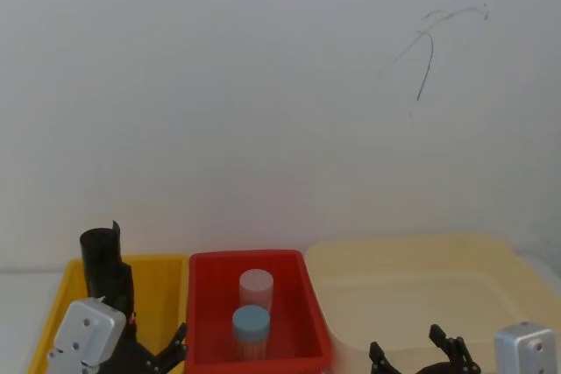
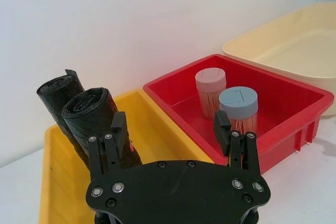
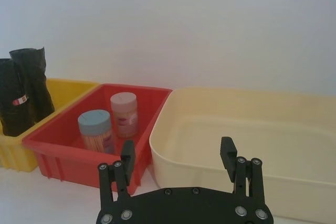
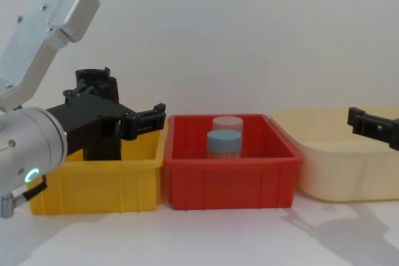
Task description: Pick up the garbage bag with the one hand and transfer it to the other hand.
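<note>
At left, the tall black crinkly-plastic garbage bag roll (image 2: pixel 94 115) is not yet grasped; the black two-finger left gripper (image 2: pixel 169 124) and right gripper (image 3: pixel 177 151) are held spread, empty.

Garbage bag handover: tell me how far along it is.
Nothing is completed yet: the garbage bag stands in the yellow bin beside a second black roll. In hand: the left claw is open at the bag, one finger close beside it, not gripping. Left to do: close on it, lift it out and pass it to the right claw, which is open near the cream tub.
</note>
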